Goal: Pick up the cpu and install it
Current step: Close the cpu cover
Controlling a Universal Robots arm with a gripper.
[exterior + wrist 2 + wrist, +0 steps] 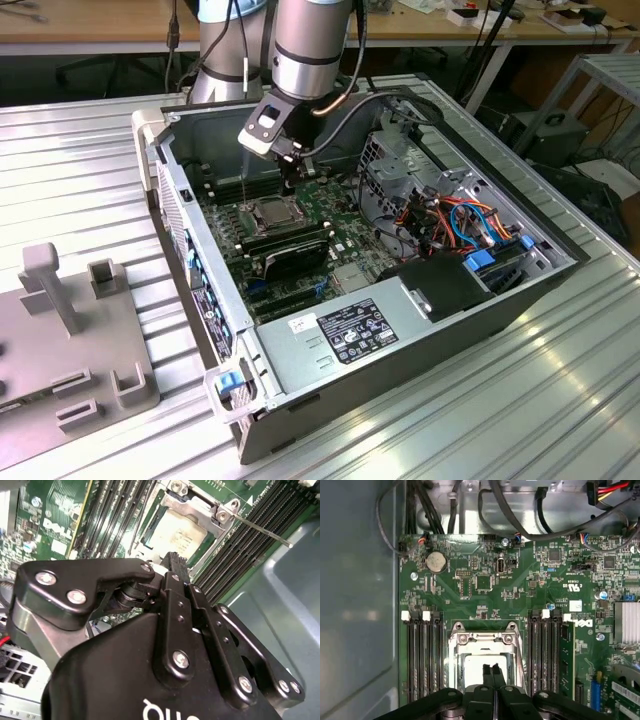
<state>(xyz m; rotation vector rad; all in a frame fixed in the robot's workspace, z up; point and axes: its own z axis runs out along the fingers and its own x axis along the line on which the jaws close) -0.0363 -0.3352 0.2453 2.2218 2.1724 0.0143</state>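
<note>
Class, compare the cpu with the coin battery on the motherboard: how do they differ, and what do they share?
The cpu is square; the coin battery is round. The cpu looks larger than the battery. The cpu sits inside a metal socket frame beneath the pincer; the battery stands apart from it. Both are silvery and lie flat on the green motherboard.

Ribbed metal table [560,400] | on it: open computer case [400,375] | beside it: grey fixture plate [60,350]
</note>
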